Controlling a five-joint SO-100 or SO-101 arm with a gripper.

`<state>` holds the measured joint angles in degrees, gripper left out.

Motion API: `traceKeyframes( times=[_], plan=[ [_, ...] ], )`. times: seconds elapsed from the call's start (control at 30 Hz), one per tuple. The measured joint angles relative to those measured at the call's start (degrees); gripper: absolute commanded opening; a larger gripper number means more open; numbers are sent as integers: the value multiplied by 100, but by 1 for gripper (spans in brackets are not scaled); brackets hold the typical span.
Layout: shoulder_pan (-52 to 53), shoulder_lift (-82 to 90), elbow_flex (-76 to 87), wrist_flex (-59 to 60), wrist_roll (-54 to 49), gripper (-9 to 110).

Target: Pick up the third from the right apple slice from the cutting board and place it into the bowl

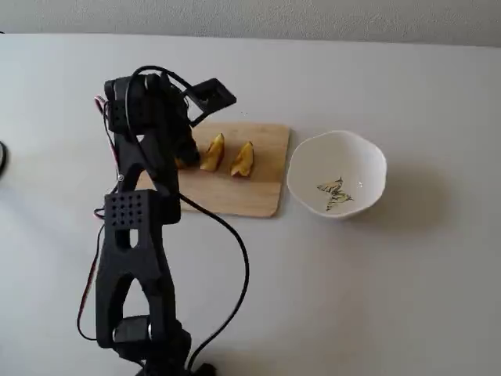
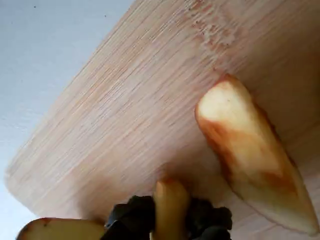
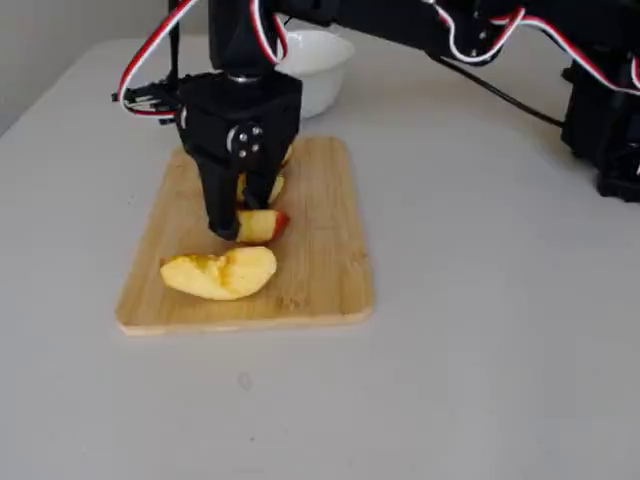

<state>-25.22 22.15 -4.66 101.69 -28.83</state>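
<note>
Black two-finger gripper (image 3: 238, 222) low at frame centre, jaws clamped on red-skinned crescent apple slice (image 3: 262, 224), resting on light wooden cutting board (image 3: 320, 260). White scalloped ceramic bowl (image 1: 374, 164), right of board, holds no fruit.

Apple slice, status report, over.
Gripper down on the cutting board, fingers closed around the apple slice. Slice not lifted. Bowl empty, path clear.

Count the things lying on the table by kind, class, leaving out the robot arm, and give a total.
Apple slices: 4
Cutting board: 1
Bowl: 1
Total: 6
</note>
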Motion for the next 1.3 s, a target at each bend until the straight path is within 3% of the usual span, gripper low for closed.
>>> traceKeyframes(
  times=[0.23,0.5,0.77,0.93,1.17,1.27,1.3],
  plan=[
    [316,1441,0,0,1740,0],
    [2540,2470,0,0,2962,0],
    [4307,1907,0,9,3129,0],
    [4597,1380,0,9,3111,1],
    [4667,1169,0,9,2883,28],
    [4667,1169,26,9,2769,28],
    [4667,1169,70,9,2733,21]
  ],
)
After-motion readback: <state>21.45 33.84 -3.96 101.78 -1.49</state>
